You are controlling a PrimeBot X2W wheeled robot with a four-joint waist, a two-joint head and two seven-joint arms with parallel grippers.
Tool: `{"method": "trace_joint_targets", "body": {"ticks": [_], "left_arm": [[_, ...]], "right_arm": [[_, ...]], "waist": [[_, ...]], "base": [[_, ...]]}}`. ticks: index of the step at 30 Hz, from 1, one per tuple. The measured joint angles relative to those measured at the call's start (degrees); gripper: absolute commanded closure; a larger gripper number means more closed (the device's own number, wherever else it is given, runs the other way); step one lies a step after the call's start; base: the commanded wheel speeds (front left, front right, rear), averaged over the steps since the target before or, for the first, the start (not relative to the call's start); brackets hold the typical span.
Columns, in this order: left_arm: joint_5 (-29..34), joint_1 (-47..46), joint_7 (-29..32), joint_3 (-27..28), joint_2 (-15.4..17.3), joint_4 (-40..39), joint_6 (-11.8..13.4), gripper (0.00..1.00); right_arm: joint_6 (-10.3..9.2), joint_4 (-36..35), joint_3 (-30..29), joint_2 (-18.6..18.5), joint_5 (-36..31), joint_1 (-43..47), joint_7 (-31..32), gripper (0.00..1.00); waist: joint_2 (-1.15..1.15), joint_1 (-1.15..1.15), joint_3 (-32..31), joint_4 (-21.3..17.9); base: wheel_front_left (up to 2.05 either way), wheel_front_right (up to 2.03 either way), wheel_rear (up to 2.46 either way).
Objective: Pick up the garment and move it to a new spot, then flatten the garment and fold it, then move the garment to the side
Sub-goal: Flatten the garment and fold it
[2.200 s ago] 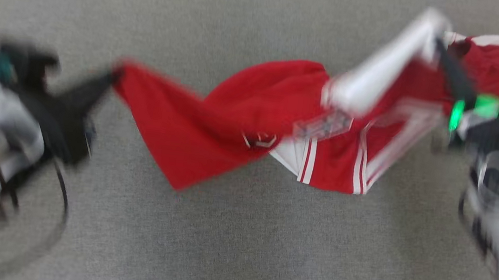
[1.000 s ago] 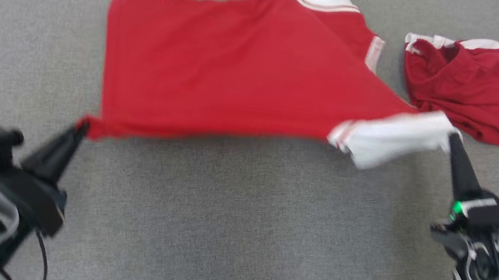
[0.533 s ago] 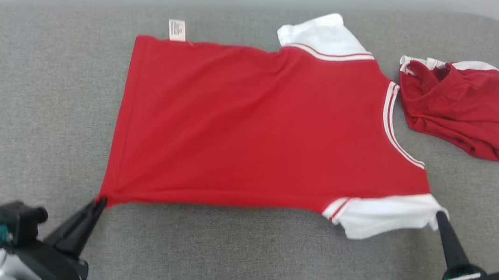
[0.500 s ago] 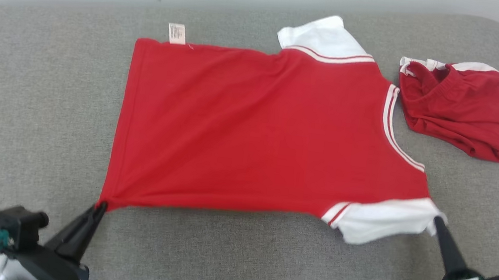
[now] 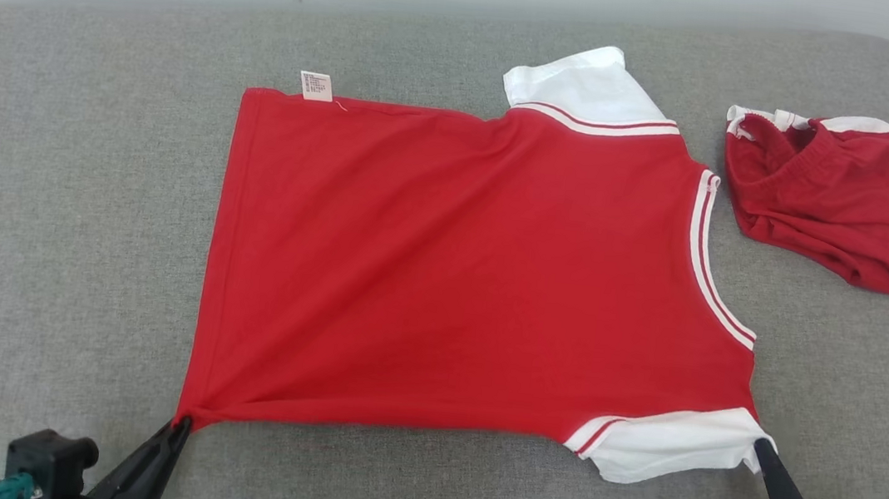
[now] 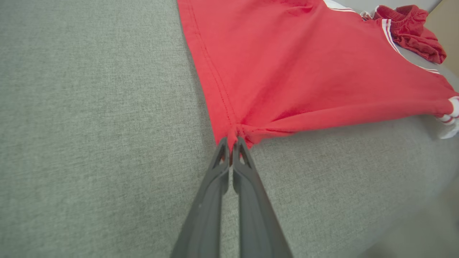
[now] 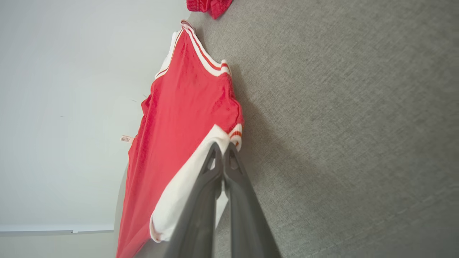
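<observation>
- Red garment (image 5: pixel 459 268), a white-sleeved shirt, lies spread across the centre of the head view on the grey cushion (image 5: pixel 61 239), collar toward frame right.
- Left gripper (image 5: pixel 178 422), at lower left, has its fingers pressed together on the hem corner. Creases fan out from that pinch, indicating tension in the cloth.
- Right gripper (image 5: pixel 761 446), at lower right, pinches the tip of the near white sleeve (image 5: pixel 665 446). The two holds appear intended to draw the lower edge taut for flattening.
- Crumpled red bundle (image 5: pixel 830 206) sits just beside the collar at upper right; direct folds away from it.
- Open cushion lies at frame left and along the bottom. The cushion's upper edge runs near the far sleeve.
</observation>
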Motion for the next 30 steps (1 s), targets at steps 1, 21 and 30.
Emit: {"method": "trace_joint_targets", "body": {"ticks": [1, 21, 30], "left_arm": [[0.59, 0.21, 0.00, 0.05, -0.12, 0.02, 0.36, 1.00], [7.01, 1.77, 0.00, 3.85, -1.75, 0.13, 1.22, 0.07], [9.14, 3.20, 0.00, 5.98, -1.79, 0.00, 0.75, 0.00]], "right_arm": [[0.00, 0.44, 0.10, 0.02, 0.00, 0.00, 0.03, 1.00], [0.01, 2.90, 3.86, -0.21, 0.13, 0.06, 5.69, 0.00], [0.00, 1.98, 4.68, -2.42, 1.77, 1.42, 8.76, 0.00]], "waist": [[0.00, 0.00, 0.00, 0.02], [0.00, 0.00, 0.35, -0.15], [0.01, 0.00, 0.30, -0.37]], "base": [[0.00, 0.00, 0.00], [0.00, 0.00, 0.00], [0.00, 0.00, 0.00]]}}
